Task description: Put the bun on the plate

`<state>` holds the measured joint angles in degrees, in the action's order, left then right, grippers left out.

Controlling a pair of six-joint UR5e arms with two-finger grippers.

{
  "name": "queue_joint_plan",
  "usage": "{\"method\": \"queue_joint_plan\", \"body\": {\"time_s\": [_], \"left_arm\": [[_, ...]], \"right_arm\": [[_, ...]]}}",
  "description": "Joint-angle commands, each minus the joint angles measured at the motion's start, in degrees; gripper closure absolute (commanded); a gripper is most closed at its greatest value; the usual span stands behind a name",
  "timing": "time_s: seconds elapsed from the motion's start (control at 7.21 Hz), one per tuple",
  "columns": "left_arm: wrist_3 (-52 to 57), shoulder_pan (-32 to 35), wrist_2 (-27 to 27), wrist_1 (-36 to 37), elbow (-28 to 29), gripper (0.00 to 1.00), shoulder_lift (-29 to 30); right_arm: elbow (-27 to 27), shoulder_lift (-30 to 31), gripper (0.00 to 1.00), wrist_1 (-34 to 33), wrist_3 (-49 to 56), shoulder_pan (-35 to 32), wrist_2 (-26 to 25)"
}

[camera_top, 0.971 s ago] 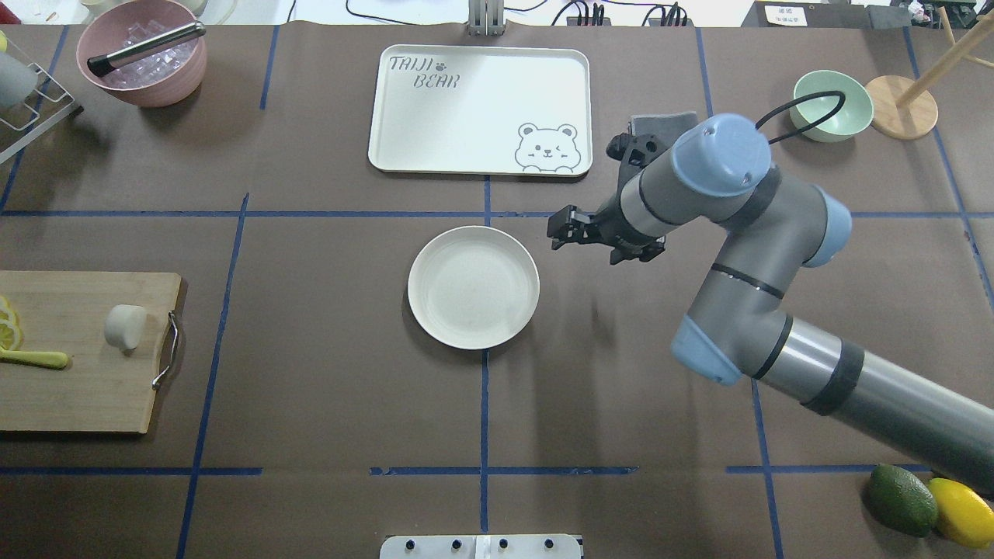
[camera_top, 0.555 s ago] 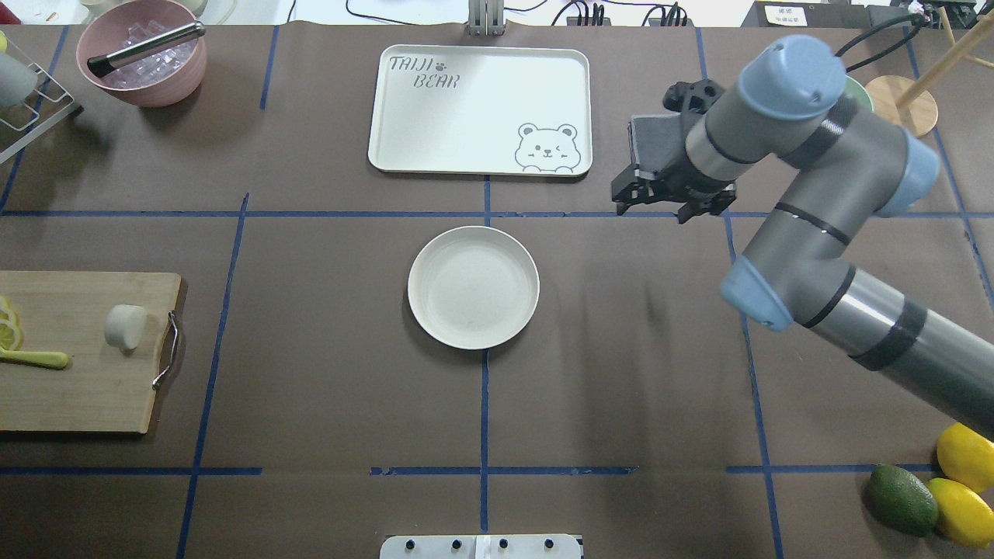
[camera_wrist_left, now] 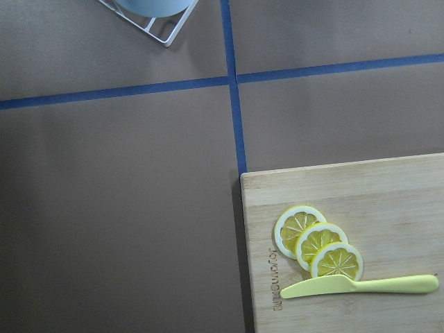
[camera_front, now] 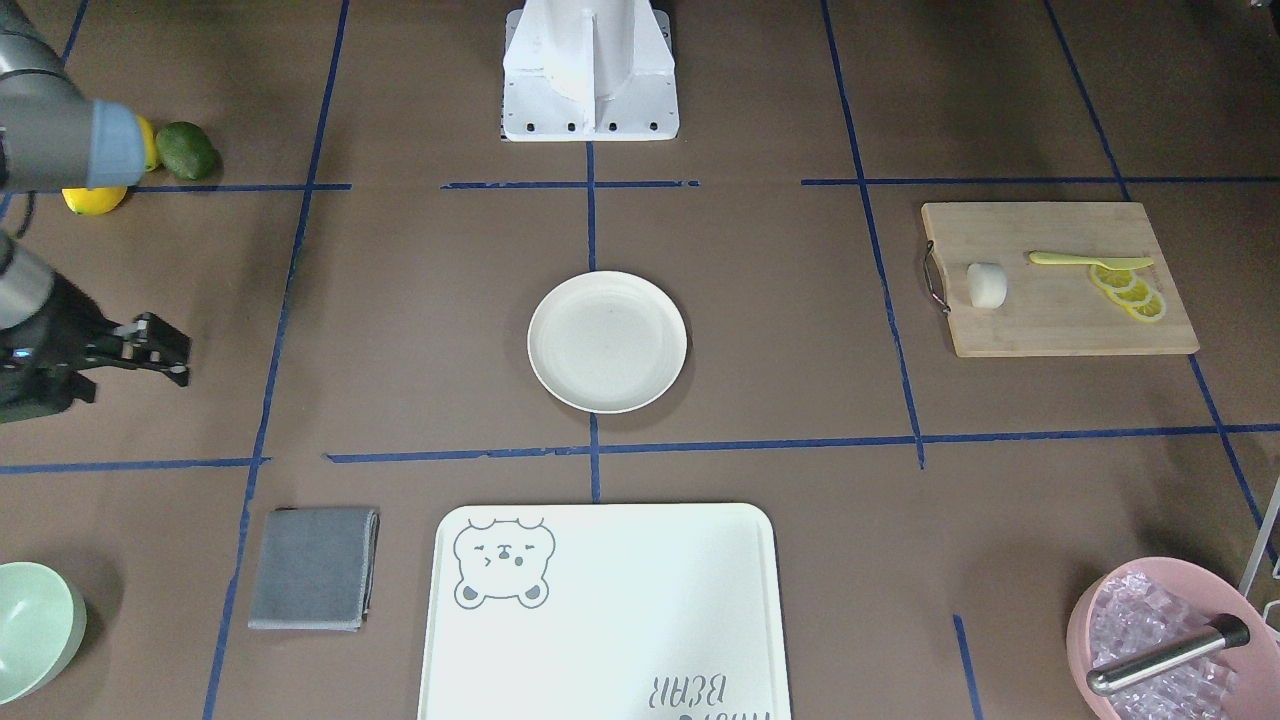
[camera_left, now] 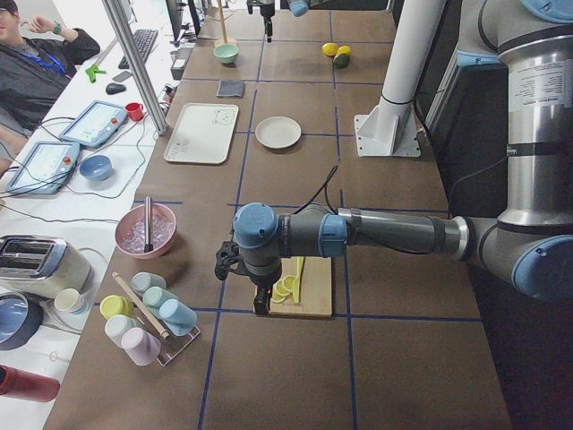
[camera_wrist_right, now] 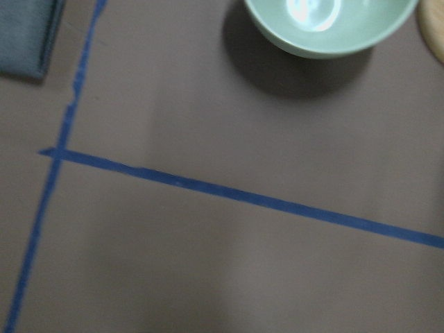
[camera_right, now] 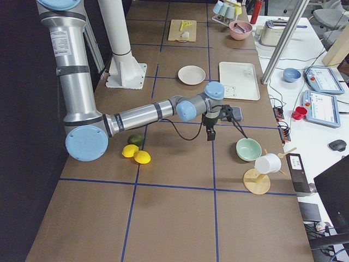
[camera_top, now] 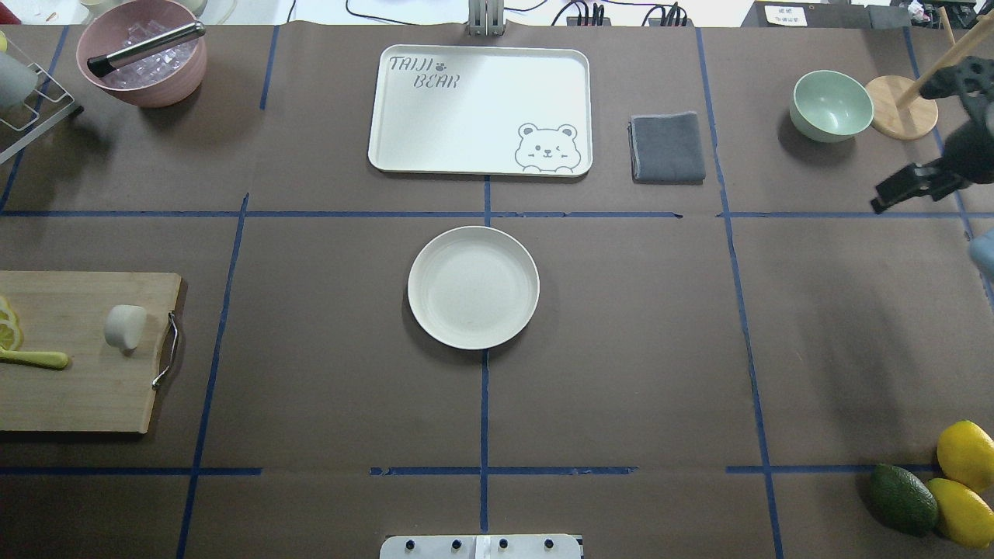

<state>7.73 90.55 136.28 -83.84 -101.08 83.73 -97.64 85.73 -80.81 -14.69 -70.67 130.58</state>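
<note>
The small white bun (camera_top: 124,326) (camera_front: 986,285) lies on its side near the handle end of a wooden cutting board (camera_top: 85,388). At the table's centre stands the round cream plate (camera_top: 473,287) (camera_front: 607,341), with nothing on it. My right gripper (camera_top: 877,206) (camera_front: 180,360) hovers open and holding nothing at the table's right edge, far from both. My left gripper (camera_left: 260,307) shows only in the exterior left view, hanging over the board's outer end by the lemon slices (camera_wrist_left: 318,250). It is open.
Behind the plate lies a bear-printed tray (camera_top: 479,109), with a folded grey cloth (camera_top: 667,147) and a mint-green bowl (camera_top: 831,105) to its right. A pink bowl (camera_top: 142,54) of ice stands far left. Lemons and an avocado (camera_top: 901,497) sit near right.
My right arm has swung away from beside the plate to the table's right edge, uncovering the grey cloth and the green bowl. Bun and plate have not moved.
</note>
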Motion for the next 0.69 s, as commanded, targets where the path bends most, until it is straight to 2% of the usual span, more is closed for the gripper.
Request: {"method": "queue_joint_plan", "body": {"time_s": [0.0,0.14,0.28,0.55], "left_arm": [[0.0,-0.02,0.04,-0.01,-0.09,0.0,0.12],[-0.17,-0.02,0.04,-1.66,0.0,0.0,0.12],[-0.17,-0.02,-0.31,-5.94,0.17,0.0,0.12],[-0.26,-1.58,-0.05,-21.29,2.53,0.0,0.56]], "right_arm": [[-0.1,8.47,0.0,-0.66,15.34,-11.98,2.99],[-0.36,9.45,0.0,-1.89,15.74,-16.12,7.02],[-0.45,9.63,0.0,-2.77,15.83,-17.21,7.23],[-0.62,9.63,0.0,-4.71,15.83,-17.57,6.19]]}}
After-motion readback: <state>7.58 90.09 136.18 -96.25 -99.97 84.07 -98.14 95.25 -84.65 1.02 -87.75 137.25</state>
